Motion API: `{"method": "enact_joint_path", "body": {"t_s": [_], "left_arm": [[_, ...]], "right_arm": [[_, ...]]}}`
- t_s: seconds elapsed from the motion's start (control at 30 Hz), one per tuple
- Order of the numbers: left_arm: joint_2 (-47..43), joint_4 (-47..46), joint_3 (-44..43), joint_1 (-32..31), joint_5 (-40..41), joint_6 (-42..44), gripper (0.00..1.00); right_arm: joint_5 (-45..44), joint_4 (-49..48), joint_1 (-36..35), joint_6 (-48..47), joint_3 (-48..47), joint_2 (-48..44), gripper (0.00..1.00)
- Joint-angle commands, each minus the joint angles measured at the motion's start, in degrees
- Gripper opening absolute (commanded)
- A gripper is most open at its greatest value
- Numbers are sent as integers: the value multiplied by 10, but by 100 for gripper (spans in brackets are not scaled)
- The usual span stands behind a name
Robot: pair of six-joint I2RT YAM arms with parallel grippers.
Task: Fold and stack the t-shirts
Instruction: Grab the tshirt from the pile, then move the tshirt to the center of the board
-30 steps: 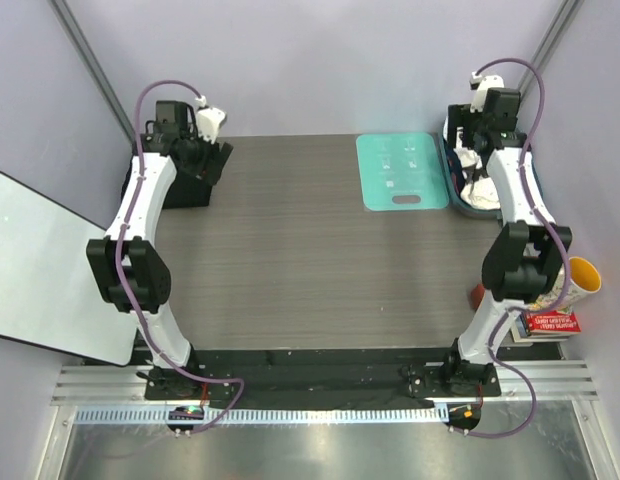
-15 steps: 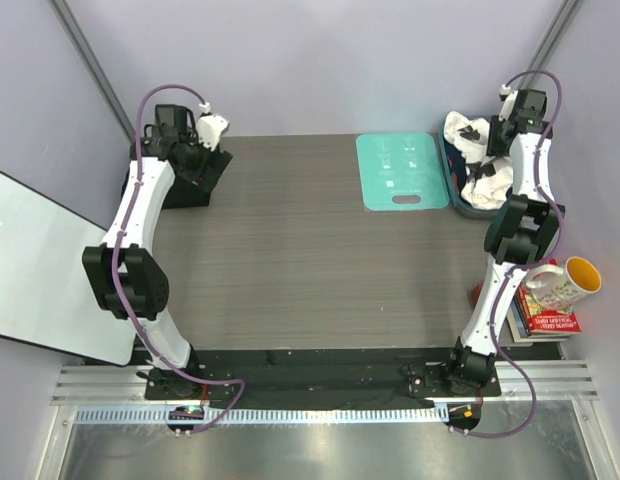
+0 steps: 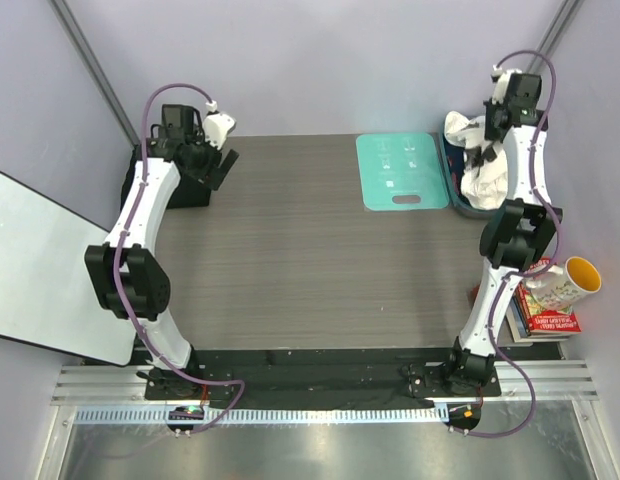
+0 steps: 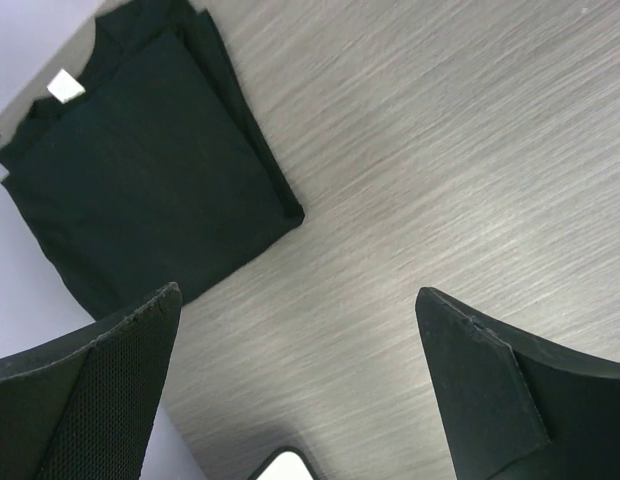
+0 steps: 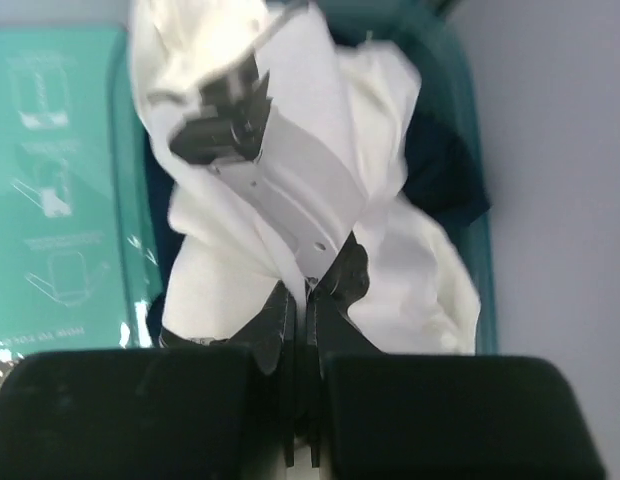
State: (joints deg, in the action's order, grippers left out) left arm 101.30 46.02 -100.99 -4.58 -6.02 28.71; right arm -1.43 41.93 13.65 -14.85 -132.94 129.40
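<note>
Right gripper (image 5: 305,297): jaws clamped tight on a bunched fold of the white cotton t-shirt with a black print (image 5: 400,270). The shirt is lifted and hangs partly out of the dark teal plastic bin (image 5: 482,270) at the far right table corner; its lower part lies in the bin over a dark navy cloth (image 5: 442,170). Flat teal plastic board (image 3: 402,170) sits just left of the bin.

Left gripper (image 4: 297,295): jaws fully spread, holding nothing, hovering over the grey wood-grain table (image 4: 440,150). Folded black t-shirt (image 4: 140,170) with a small white neck label (image 4: 66,87) lies flat just beside it at the far left corner.

Off the table's right edge: yellow-lined mug (image 3: 565,282) on stacked books (image 3: 545,322).
</note>
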Motion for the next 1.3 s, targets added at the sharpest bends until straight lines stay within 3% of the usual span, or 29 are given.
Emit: {"method": "enact_joint_path", "body": {"t_s": [0.0, 0.1, 0.2, 0.37, 0.5, 0.53, 0.6, 0.63, 0.67, 0.83, 0.87, 0.93, 1.07, 1.27], "left_arm": [[-15, -66, -2, -20, -4, -5, 100], [-25, -89, 11, -31, -5, 13, 100], [-33, -120, 25, -39, 8, 22, 100], [-48, -192, 47, -45, 42, 10, 98], [-79, -256, 84, -53, 81, 11, 90], [-88, -271, 94, -54, 84, 13, 86], [-109, -306, 126, -56, 81, 20, 86], [-114, -309, 133, -60, 75, 22, 87], [-115, -306, 140, -62, 70, 29, 88], [-98, -223, 133, -87, -21, 70, 99], [-92, -158, 129, -94, -77, 90, 97], [-71, -120, 140, -126, -102, 157, 98], [-23, -18, 161, -184, -73, 268, 94], [30, -66, 214, -219, -54, 344, 94]], "right_arm": [[-24, -161, -58, -55, -26, -170, 1], [-6, -210, -86, -81, -28, -212, 1], [84, -219, -100, -78, -12, -255, 1], [246, -200, -128, -92, 66, -347, 1], [308, -123, -168, -148, 114, -396, 1], [316, -99, -173, -157, 131, -408, 16], [261, -93, -193, -191, 218, -440, 66], [236, -106, -196, -192, 249, -448, 97], [213, -107, -197, -201, 277, -460, 100], [148, -64, -203, -249, 384, -472, 100], [151, -56, -203, -251, 392, -473, 100], [185, 7, -203, -289, 414, -474, 99], [224, 131, -216, -387, 469, -478, 97], [249, 174, -225, -471, 582, -487, 97]]}}
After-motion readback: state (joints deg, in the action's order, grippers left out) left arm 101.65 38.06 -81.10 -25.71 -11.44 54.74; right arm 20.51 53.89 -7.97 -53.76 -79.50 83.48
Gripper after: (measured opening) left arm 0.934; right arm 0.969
